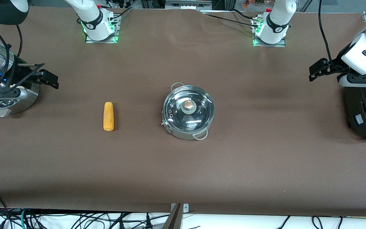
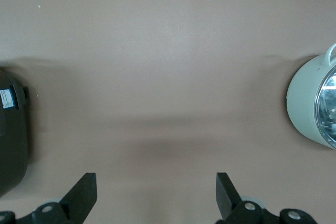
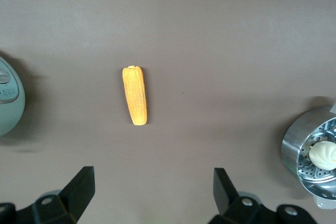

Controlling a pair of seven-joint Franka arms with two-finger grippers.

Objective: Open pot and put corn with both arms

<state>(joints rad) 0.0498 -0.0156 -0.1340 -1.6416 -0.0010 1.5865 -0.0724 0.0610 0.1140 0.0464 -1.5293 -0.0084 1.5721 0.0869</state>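
I am watching the corn (image 1: 108,116) lying mid-frame on the worktop (image 1: 183,165), apart from the lidded pot (image 1: 188,111) sitting at centre. The right end effector (image 1: 44,78) is hanging released over the steamer (image 1: 11,100) at the frame's left edge. The left end effector (image 1: 319,68) is waiting released at the right edge, above the black cooker (image 1: 365,111).

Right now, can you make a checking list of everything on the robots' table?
Surface: brown table, flat.
Job's things: pot, glass lid on; corn lying beside it, toward the right arm's end.
Clutter: steamer pot holding a white bun; black cooker.
Grippers: left gripper open, over bare table beside the cooker; right gripper open, by the steamer pot.
Cables: loose cables below the table's edge.
Surroundings: two more white robot arms at the table's far edge, equipment behind them.
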